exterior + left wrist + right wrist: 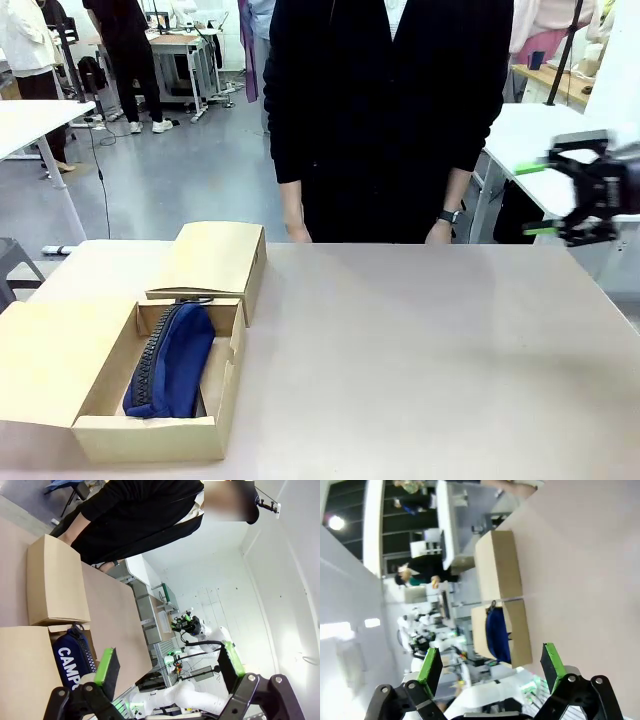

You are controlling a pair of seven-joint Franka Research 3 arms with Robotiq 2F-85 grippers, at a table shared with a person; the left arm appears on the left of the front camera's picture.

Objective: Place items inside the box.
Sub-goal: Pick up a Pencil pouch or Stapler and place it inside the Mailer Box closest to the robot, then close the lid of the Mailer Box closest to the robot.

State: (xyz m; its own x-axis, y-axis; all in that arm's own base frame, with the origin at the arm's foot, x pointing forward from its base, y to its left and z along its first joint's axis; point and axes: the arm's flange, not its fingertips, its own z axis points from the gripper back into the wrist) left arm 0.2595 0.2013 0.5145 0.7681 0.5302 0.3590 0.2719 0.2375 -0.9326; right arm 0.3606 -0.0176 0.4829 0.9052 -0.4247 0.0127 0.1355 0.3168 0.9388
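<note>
Wide bare table [420, 350] beside box [150, 435]

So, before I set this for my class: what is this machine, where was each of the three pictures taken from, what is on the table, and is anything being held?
It is a two-armed robot at a table, with a person standing opposite. The front picture comes from a fixed camera on the robot's side. The other two come from cameras on the wrists, looking along the fingers, so the room appears tilted.

On the table is a long open cardboard box with a navy pencil case inside, lettered "CAMP" where visible. A second, closed cardboard box sits behind it.

The right gripper hangs at the table's right edge, jaws open and empty. The left gripper is also open and empty.
</note>
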